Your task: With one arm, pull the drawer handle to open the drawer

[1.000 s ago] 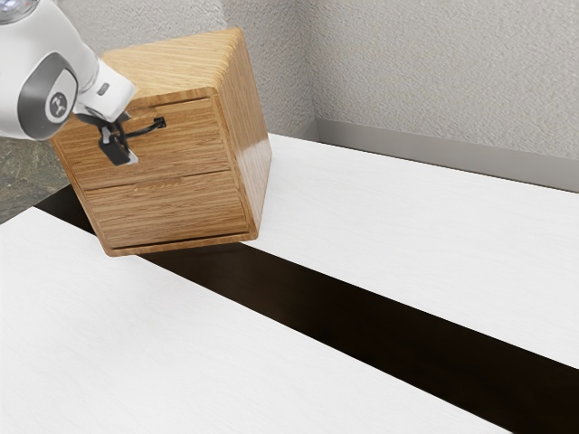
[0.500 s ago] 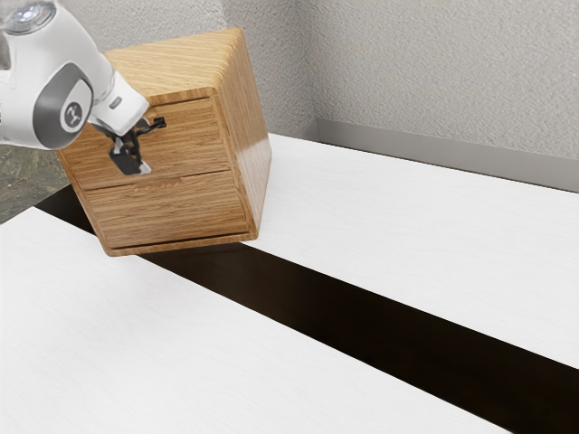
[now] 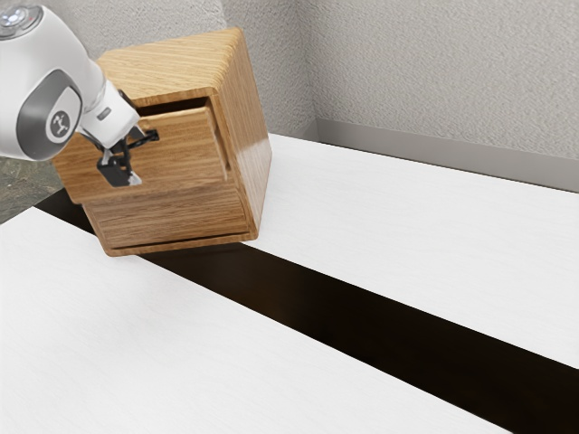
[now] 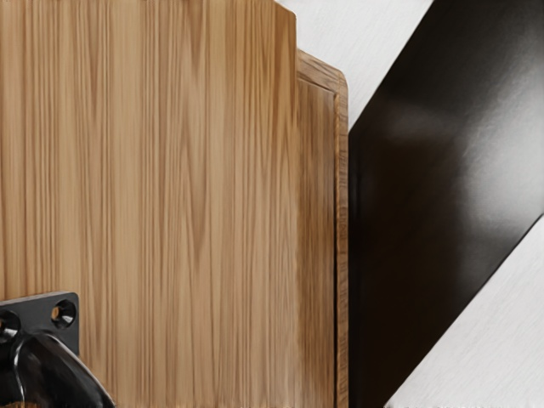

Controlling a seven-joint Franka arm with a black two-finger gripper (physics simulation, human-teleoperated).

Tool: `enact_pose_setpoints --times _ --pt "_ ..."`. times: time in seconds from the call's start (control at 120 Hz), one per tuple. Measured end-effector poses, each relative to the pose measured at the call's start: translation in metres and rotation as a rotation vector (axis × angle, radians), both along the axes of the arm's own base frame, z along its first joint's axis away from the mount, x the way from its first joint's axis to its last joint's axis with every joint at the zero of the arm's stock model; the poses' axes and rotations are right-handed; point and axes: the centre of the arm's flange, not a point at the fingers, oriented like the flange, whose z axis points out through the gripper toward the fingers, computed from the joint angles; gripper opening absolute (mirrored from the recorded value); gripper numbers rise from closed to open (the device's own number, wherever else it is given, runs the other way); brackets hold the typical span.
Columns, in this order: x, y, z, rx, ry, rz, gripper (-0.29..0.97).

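Note:
A wooden cabinet [image 3: 242, 108] with two drawers stands at the far left of the table. Its top drawer [image 3: 185, 149] sticks out a short way, leaving a dark gap under the cabinet top. My black gripper [image 3: 122, 161] is shut on the drawer's black handle [image 3: 145, 137] at the left part of the drawer front. The lower drawer [image 3: 172, 212] sits flush. In the wrist view the top drawer front [image 4: 170, 170] is close up, with the handle's black mounting plate [image 4: 41, 316] just under my hand and the lower drawer front [image 4: 321, 255] set back beside it.
The table is white [image 3: 407, 226] with a wide black stripe [image 3: 362, 316] running from under the cabinet toward the exterior view's lower right. A grey wall [image 3: 434, 63] runs behind. The black stripe [image 4: 425, 195] also lies beyond the cabinet's base in the wrist view.
The top drawer has slid out of the cabinet toward the exterior view's left, my hand moving back with its handle. Half a second ago the drawer was still nearly flush.

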Motion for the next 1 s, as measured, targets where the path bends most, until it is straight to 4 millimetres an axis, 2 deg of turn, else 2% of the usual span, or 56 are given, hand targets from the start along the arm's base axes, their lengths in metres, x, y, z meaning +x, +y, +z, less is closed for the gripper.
enact_pose_setpoints --times 0.108,0.183,0.267,0.35,0.467,0.567,0.65,0.808,0.833,0.942,1.0 --pt "-0.008 -0.004 0.004 0.009 0.002 -0.002 0.67" --pt "-0.009 -0.006 -0.005 0.004 0.019 -0.009 0.72" --pt "-0.007 0.002 -0.021 -0.021 0.040 -0.002 0.85" --pt "-0.014 -0.002 -0.024 -0.026 0.049 -0.004 0.84" --pt "-0.032 -0.017 -0.015 -0.012 0.044 -0.009 0.61" --pt "-0.043 -0.026 -0.015 -0.008 0.048 -0.011 0.59" --pt "-0.058 -0.039 -0.009 0.004 0.043 -0.015 0.47" --pt "-0.079 -0.056 -0.002 0.017 0.032 -0.019 0.15" --pt "-0.080 -0.058 -0.003 0.015 0.032 -0.022 0.24" --pt "-0.084 -0.060 -0.004 0.004 0.028 -0.016 0.24" --pt "-0.085 -0.061 0.001 0.005 0.023 -0.018 0.17"
